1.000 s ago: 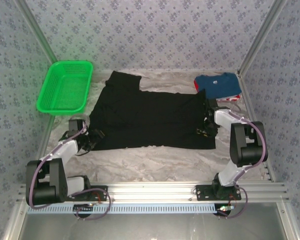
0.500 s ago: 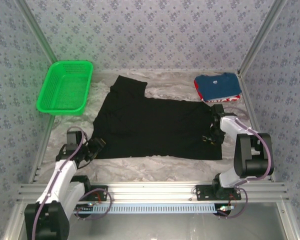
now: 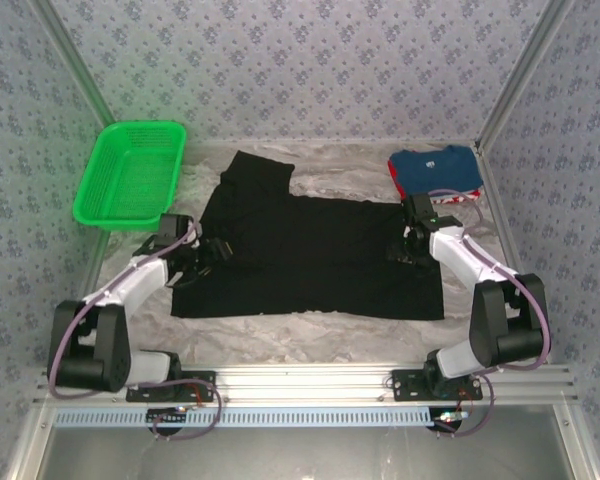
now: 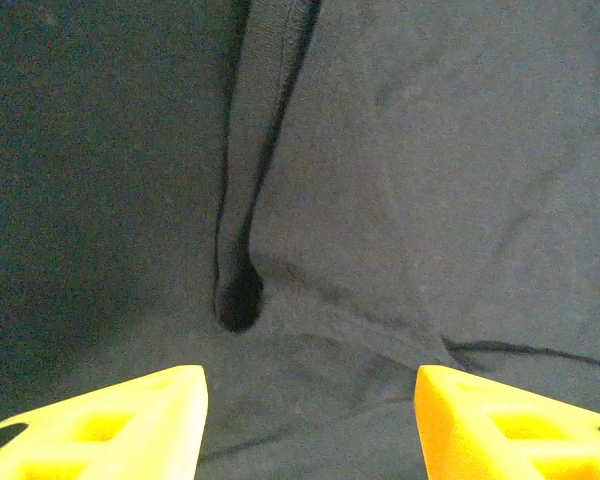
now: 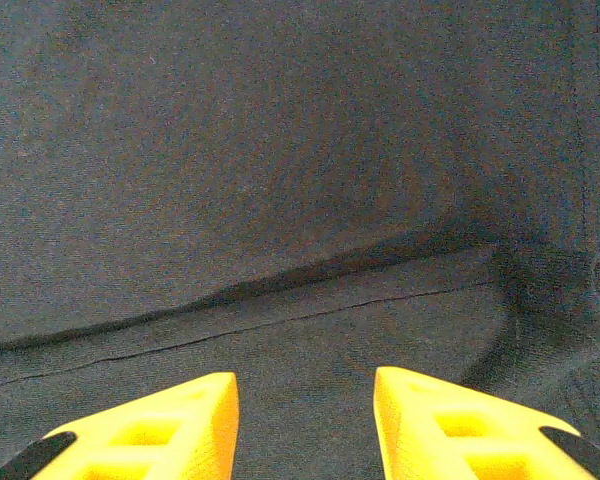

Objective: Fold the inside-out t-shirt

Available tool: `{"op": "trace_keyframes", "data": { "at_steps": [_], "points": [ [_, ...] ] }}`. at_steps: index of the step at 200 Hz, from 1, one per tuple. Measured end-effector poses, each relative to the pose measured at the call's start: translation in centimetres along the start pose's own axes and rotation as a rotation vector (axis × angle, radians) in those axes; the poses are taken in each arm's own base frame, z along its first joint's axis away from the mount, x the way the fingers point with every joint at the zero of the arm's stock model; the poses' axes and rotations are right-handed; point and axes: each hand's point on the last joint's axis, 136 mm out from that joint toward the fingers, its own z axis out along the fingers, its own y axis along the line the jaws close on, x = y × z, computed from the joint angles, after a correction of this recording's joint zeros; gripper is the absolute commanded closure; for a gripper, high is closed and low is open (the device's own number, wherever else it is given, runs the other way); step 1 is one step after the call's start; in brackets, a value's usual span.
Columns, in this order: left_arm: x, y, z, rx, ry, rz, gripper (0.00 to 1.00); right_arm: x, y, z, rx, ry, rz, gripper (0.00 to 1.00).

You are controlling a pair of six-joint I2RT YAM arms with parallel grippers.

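The inside-out t-shirt lies spread black across the middle of the table, one sleeve pointing to the far left. My left gripper hovers over the shirt's left edge. In the left wrist view its yellow fingers stand wide apart above the t-shirt, near a dark fold, and the left gripper holds nothing. My right gripper is over the shirt's right part. In the right wrist view the right gripper is open above the t-shirt, just short of a seam.
A green basket leans at the far left. A folded blue shirt with red trim lies at the far right, close behind my right arm. Crinkled white covering shows along the near edge, before the metal rail.
The shirt shifted right and toward the near edge, and lies flatter. My left gripper swung from the near-left corner up onto the shirt's left edge. The right gripper moved slightly farther and its jaws widened.
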Motion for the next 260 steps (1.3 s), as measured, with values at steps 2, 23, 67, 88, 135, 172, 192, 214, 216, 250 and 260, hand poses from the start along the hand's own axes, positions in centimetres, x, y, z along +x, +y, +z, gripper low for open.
{"op": "trace_keyframes", "data": {
  "at_steps": [2,23,67,88,135,172,192,214,216,250,260],
  "points": [
    [0.0,0.0,0.2,-0.003,0.003,0.003,0.46,0.0,0.0,0.0,0.000,0.000,0.000,0.58],
    [0.2,0.3,1.4,-0.024,0.024,0.017,0.54,0.0,0.0,0.0,-0.003,0.001,0.000,0.58],
    [0.4,-0.1,3.1,-0.042,0.054,0.061,0.65,0.1,0.1,0.0,-0.007,0.003,0.000,0.58],
    [-0.1,0.0,3.5,-0.060,0.041,0.071,0.68,0.1,0.1,0.0,-0.008,0.004,-0.001,0.58],
    [-0.5,0.6,3.8,-0.090,0.029,0.085,0.80,0.1,0.2,0.0,-0.009,0.005,-0.001,0.58],
    [-0.7,0.5,3.8,-0.089,0.026,0.102,0.96,0.2,0.1,0.0,-0.008,0.006,-0.001,0.58],
    [-0.9,0.3,3.8,-0.086,0.022,0.105,1.00,0.3,0.1,0.0,-0.008,0.009,-0.001,0.58],
    [-1.4,-0.4,3.7,-0.074,0.011,0.116,1.00,0.4,0.0,-0.1,-0.008,0.009,-0.001,0.58],
    [-1.5,-0.6,3.6,-0.072,0.009,0.119,1.00,0.4,0.0,-0.1,-0.008,0.008,-0.001,0.58],
    [-2.6,-4.4,3.5,-0.013,-0.020,0.181,1.00,0.4,0.0,-0.2,-0.008,0.007,-0.001,0.58],
    [-3.0,-5.5,3.7,0.002,-0.025,0.198,1.00,0.5,0.0,-0.2,-0.008,0.008,-0.001,0.58]
  ]
}}
